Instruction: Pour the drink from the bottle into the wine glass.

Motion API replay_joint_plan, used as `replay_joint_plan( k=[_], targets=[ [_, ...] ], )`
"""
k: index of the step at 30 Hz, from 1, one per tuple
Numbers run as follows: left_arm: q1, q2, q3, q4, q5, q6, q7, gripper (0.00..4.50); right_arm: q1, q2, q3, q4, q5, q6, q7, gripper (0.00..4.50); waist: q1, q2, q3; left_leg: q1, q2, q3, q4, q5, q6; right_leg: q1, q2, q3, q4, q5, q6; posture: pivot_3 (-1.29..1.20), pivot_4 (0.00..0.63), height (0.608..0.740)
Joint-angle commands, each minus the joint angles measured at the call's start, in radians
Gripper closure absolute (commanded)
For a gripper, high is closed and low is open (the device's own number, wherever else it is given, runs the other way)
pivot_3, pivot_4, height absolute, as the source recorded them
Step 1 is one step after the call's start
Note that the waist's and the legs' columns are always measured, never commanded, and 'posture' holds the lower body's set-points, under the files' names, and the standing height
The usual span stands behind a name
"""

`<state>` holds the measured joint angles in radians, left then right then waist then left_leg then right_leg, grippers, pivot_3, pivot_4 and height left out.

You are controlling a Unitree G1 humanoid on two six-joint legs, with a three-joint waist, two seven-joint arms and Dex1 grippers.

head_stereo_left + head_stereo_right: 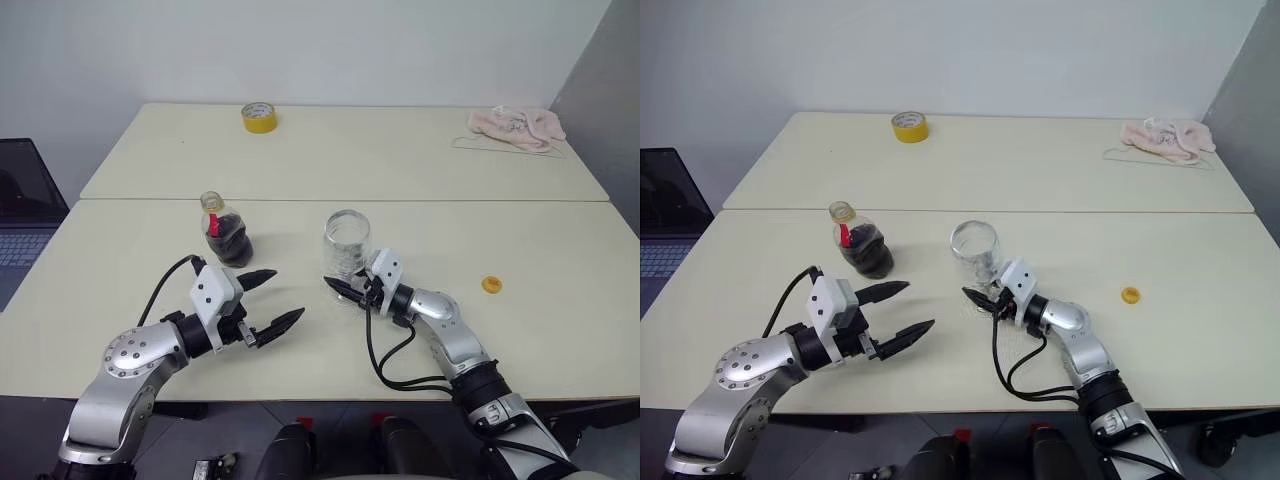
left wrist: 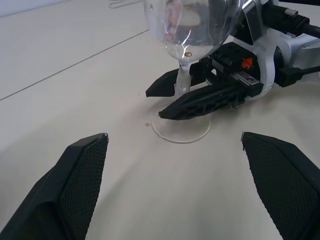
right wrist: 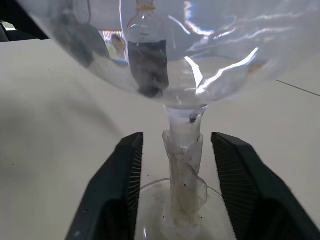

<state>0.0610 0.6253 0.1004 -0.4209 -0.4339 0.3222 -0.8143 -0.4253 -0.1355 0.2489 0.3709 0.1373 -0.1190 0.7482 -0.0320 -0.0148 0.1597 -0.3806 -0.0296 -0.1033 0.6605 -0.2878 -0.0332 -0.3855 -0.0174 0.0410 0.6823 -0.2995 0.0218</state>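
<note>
The wine glass (image 1: 347, 243) is standing upright on the tabletop (image 1: 540, 240), its stem sitting between the right gripper's (image 1: 342, 291) two black fingers, which are parted on either side of it with a gap showing on each side in the right wrist view; so this gripper is released, not clamping. The bowl is looking empty and clear, rounded, with bright reflections; the stem (image 3: 184, 165) is short and seems wrapped in crinkled clear film, flaring into a round flat foot.

The bottle (image 1: 226, 233) is standing beyond the left gripper (image 1: 268, 300), well apart from its fingertips, and to that gripper's left of the glass. It is squat, clear plastic, holding the drink (image 1: 232, 245), dark and nearly black, with a red strip at the neck and no cap on it. A small orange cap (image 1: 490, 284) is lying on the tabletop off to the right gripper's outer side.

The left gripper is hanging wide open, its ribbed fingers aiming toward the glass's foot.

The step in hand appears to be setting the glass down. To do it well, the right fingers should be withdrawing straight back along the tabletop without brushing the stem, since the glass is top-heavy and smooth. The left gripper would then be wanting to swing toward the bottle's belly, squeezing gently because thin plastic is likely to buckle.
</note>
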Motion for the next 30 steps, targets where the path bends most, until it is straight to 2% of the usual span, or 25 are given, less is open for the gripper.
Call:
replay_joint_plan(
  k=[1,4,9,21,26,30],
  targets=[
    [-0.014,-0.003,0.008,-0.013,0.001,-0.013,0.011,0.0,-0.009,0.001,-0.021,-0.039,0.012,-0.009,0.005,1.0,0.0,0.0,0.0,0.0,0.0,0.0,0.0,0.0,0.0,0.0,0.0,0.0,0.0,0.0,0.0,0.0,0.15,0.74],
    [-0.019,-0.005,0.007,-0.016,0.005,-0.01,0.022,0.0,-0.004,-0.005,-0.027,-0.059,0.017,0.001,0.002,0.03,0.0,0.0,0.0,0.0,0.0,0.0,0.0,0.0,0.0,0.0,0.0,0.0,0.0,0.0,0.0,0.0,0.15,0.74],
    [-0.021,-0.012,0.008,-0.027,0.003,0.003,0.051,0.0,0.057,-0.058,-0.041,-0.168,0.025,0.043,0.01,0.03,0.002,0.0,0.0,0.0,0.0,0.0,0.0,0.0,0.0,0.0,0.0,0.0,0.0,0.0,0.0,0.0,0.15,0.74],
    [0.002,-0.038,0.021,-0.029,0.008,0.009,0.099,0.0,0.268,-0.264,-0.079,-0.603,0.129,0.241,0.077,0.03,0.002,0.0,0.0,-0.001,0.0,-0.001,0.0,0.0,0.0,0.001,0.0,0.0,-0.001,0.0,0.0,0.0,0.15,0.74],
    [0.073,-0.109,0.056,-0.041,0.074,-0.051,0.22,0.0,0.332,-0.378,-0.132,-0.845,0.264,0.423,0.093,0.03,0.003,0.0,0.0,-0.001,0.0,-0.001,0.0,0.0,0.0,0.001,0.0,0.0,-0.001,0.0,0.0,0.0,0.15,0.74],
    [0.122,-0.211,0.125,-0.042,0.126,-0.081,0.387,0.0,0.36,-0.453,-0.169,-0.966,0.358,0.542,0.09,0.03,0.006,-0.001,0.0,-0.001,0.0,-0.001,0.0,0.0,0.001,0.002,0.0,-0.001,-0.002,0.0,0.0,0.0,0.15,0.74]
  ],
)
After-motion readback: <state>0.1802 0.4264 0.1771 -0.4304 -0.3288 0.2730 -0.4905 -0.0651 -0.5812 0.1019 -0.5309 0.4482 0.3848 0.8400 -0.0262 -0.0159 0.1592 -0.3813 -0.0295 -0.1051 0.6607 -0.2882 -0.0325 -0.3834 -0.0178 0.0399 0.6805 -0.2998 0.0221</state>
